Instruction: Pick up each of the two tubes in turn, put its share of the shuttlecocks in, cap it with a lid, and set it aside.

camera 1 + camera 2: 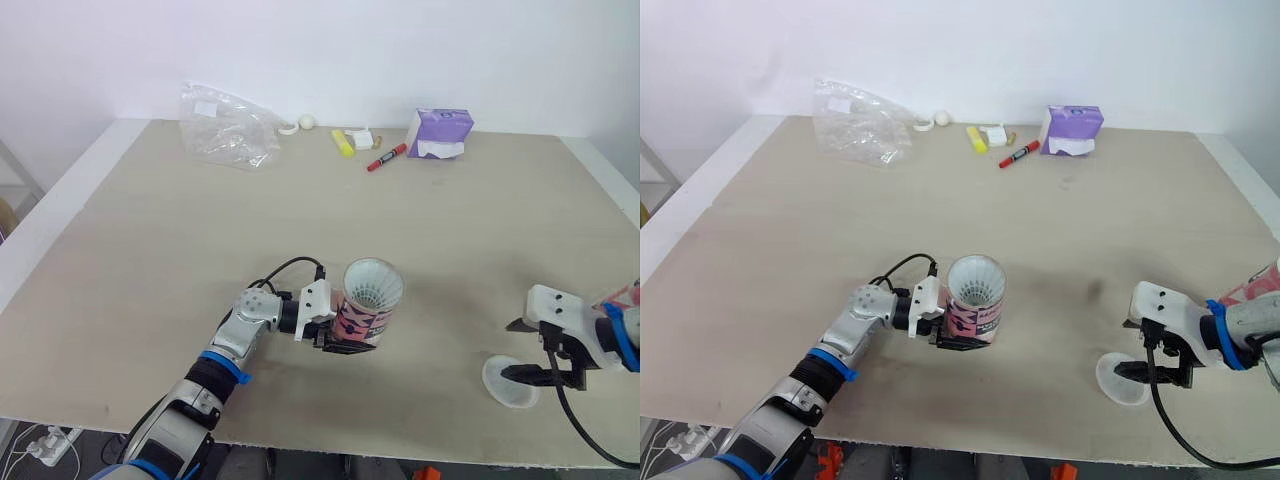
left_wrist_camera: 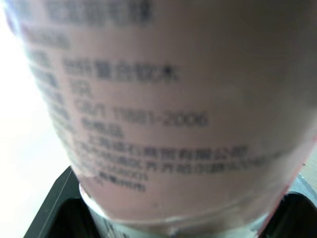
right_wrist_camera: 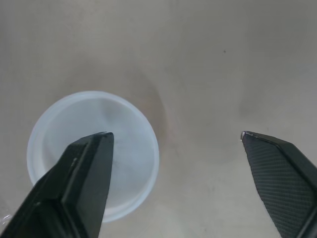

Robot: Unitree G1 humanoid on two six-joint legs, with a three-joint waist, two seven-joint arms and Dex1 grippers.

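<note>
Gripping a pink tube (image 1: 366,312) near the desk's (image 1: 450,230) front middle, the left pincer (image 1: 343,340) holds it mouth up, shuttlecocks (image 1: 372,293) inside. Left wrist view: the tube's printed wall sits between black fingers (image 2: 52,210). Right wrist view: the right pincer (image 3: 174,134) is spread wide above a translucent lid (image 3: 133,129).

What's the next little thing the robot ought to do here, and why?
Probably close the right jaws where they are, pinching the lid's rim between them. They stand wide open, with one over the lid and the other over bare table, while the left jaws hold the tube with shuttlecocks inside and no cap.
</note>
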